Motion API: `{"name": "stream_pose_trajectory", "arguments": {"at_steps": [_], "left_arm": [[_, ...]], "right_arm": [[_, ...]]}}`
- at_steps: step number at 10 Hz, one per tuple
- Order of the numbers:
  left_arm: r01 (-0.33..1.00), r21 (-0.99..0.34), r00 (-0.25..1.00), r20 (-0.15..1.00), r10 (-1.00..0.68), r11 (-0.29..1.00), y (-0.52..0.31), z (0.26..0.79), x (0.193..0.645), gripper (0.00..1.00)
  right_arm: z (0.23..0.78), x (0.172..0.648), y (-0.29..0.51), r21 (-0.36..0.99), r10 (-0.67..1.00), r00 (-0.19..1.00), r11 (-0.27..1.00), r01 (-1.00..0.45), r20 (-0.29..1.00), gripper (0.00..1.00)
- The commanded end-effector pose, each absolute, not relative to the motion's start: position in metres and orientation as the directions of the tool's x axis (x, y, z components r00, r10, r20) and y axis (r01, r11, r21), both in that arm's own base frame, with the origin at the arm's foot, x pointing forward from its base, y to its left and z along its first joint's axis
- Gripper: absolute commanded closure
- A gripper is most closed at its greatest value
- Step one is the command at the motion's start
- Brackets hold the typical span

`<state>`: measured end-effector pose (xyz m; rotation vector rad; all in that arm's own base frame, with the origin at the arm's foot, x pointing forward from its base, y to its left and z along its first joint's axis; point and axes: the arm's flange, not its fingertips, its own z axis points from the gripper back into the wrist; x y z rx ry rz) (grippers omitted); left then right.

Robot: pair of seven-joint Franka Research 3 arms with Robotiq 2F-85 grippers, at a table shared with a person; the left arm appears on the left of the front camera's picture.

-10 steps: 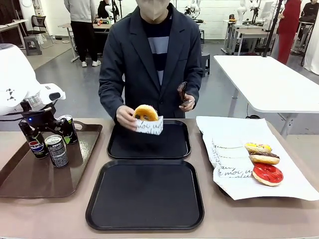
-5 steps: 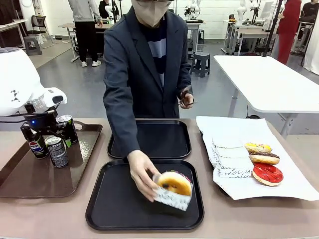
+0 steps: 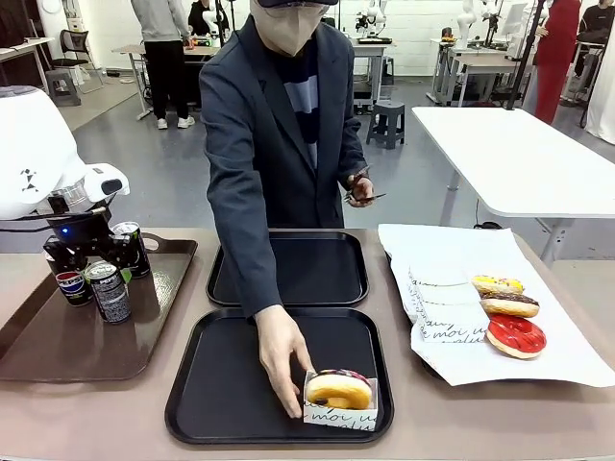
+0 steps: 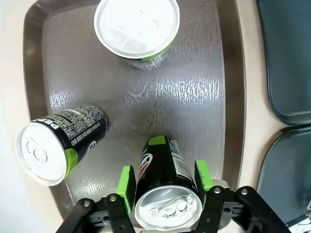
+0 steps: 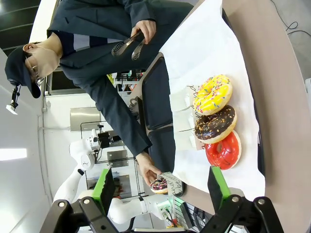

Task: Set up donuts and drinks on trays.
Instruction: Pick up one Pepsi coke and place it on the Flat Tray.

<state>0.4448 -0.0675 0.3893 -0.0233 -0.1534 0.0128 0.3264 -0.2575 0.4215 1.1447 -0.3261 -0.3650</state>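
The left gripper (image 4: 164,171) is clasped on a black Pepsi can (image 4: 167,206), with a green pad against each side of it. The can stands upright near the middle of the brown tray (image 3: 58,355), which lies at the left edge of the table (image 3: 125,423). Another black can (image 3: 109,291) stands just beside it toward the tray's left edge, and a third can (image 3: 132,248) stands at the tray's far edge. Two black trays lie in the middle of the table, one behind the other. The far tray (image 3: 288,274) is nearest the person. In the near right corner of the near tray (image 3: 240,384) a golden donut (image 3: 338,389) sits in a white paper sleeve printed with black script. The person's hand (image 3: 282,357) reaches down onto that tray, fingertips touching the sleeve's left side. The person's other hand (image 3: 359,195) holds tongs (image 3: 373,198) in front of the jacket. At the table's right edge a white paper sheet (image 3: 432,252) carries three unwrapped donuts in a row toward its near right corner: yellow (image 3: 497,284), chocolate (image 3: 509,304) and red (image 3: 516,335). The right gripper (image 5: 160,177) is released, its jaws wide apart, and that row of donuts lies ahead of it in its wrist view.
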Motion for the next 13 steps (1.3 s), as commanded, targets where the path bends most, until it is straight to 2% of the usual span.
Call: {"name": "stream_pose_trajectory", "arguments": {"at_steps": [1, 2, 3, 4, 5, 6, 8, 9, 10, 11, 12, 13], "left_arm": [[-0.055, 0.016, 0.990, 0.128, 0.053, 0.998, -0.070, 0.390, 0.445, 0.54], [-0.058, 0.022, 0.991, 0.120, 0.055, 0.998, -0.070, 0.389, 0.445, 0.68], [-0.060, 0.025, 0.992, 0.114, 0.057, 0.998, -0.071, 0.389, 0.446, 0.72], [-0.061, 0.028, 0.992, 0.111, 0.058, 0.998, -0.071, 0.389, 0.446, 0.86], [-0.063, 0.027, 0.992, 0.108, 0.059, 0.998, -0.071, 0.389, 0.445, 0.91], [-0.064, 0.028, 0.993, 0.103, 0.061, 0.998, -0.071, 0.389, 0.445, 1.00], [-0.052, 0.024, 0.995, 0.091, 0.050, 0.998, -0.071, 0.389, 0.445, 1.00], [-0.044, 0.020, 0.995, 0.085, 0.042, 0.999, -0.070, 0.390, 0.445, 0.63], [-0.026, 0.016, 0.997, 0.078, 0.025, 1.000, -0.070, 0.394, 0.445, 0.63], [-0.016, 0.010, 0.997, 0.074, 0.015, 1.000, -0.072, 0.404, 0.444, 0.82], [-0.001, 0.014, 0.999, 0.034, 0.000, 1.000, -0.078, 0.425, 0.441, 0.53], [0.046, -0.020, 0.998, 0.032, -0.045, 0.999, -0.085, 0.457, 0.434, 0.53]], "right_arm": [[0.422, 0.326, -0.257, 0.927, -0.439, 0.896, 0.360, 0.109, 0.065, 0.00], [0.422, 0.326, -0.257, 0.927, -0.439, 0.896, 0.360, 0.109, 0.065, 0.00], [0.422, 0.326, -0.257, 0.927, -0.439, 0.896, 0.360, 0.109, 0.065, 0.00], [0.422, 0.326, -0.257, 0.927, -0.439, 0.896, 0.360, 0.109, 0.065, 0.00], [0.422, 0.326, -0.257, 0.927, -0.439, 0.896, 0.360, 0.109, 0.065, 0.00], [0.422, 0.326, -0.257, 0.927, -0.439, 0.896, 0.360, 0.109, 0.065, 0.00], [0.422, 0.326, -0.257, 0.927, -0.439, 0.896, 0.360, 0.109, 0.065, 0.00], [0.422, 0.326, -0.257, 0.927, -0.439, 0.896, 0.360, 0.109, 0.065, 0.00], [0.422, 0.326, -0.257, 0.927, -0.439, 0.896, 0.360, 0.109, 0.065, 0.00], [0.422, 0.326, -0.257, 0.927, -0.439, 0.896, 0.360, 0.109, 0.065, 0.00], [0.422, 0.326, -0.257, 0.927, -0.439, 0.896, 0.360, 0.109, 0.065, 0.00], [0.422, 0.326, -0.257, 0.927, -0.439, 0.896, 0.360, 0.109, 0.065, 0.00]]}}
